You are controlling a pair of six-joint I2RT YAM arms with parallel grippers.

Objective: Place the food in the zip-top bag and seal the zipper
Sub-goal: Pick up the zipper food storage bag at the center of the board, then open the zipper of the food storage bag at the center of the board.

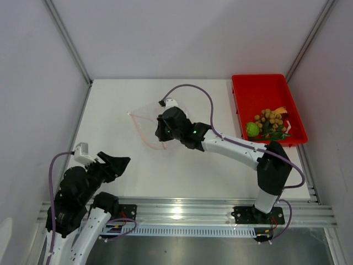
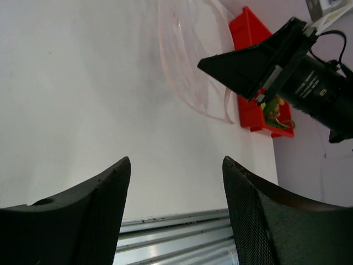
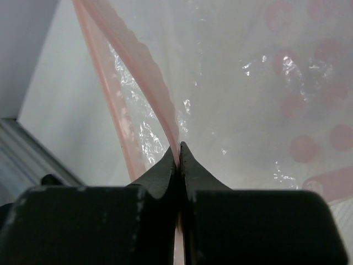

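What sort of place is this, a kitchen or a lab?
Probably a robot test booth: a white table boxed in by blank walls, two robot arms bolted to a metal rail, a red tray of food.

A white bench [image 1: 193, 165] is enclosed on three sides by plain pale grey walls [image 1: 182, 33]. Slim metal posts [image 1: 66, 38] are set in the back corners. An aluminium rail [image 1: 182, 208] is fixed along the near edge, where light is reflected.

Overhead, two wrists; bag [image 1: 144, 126] in all
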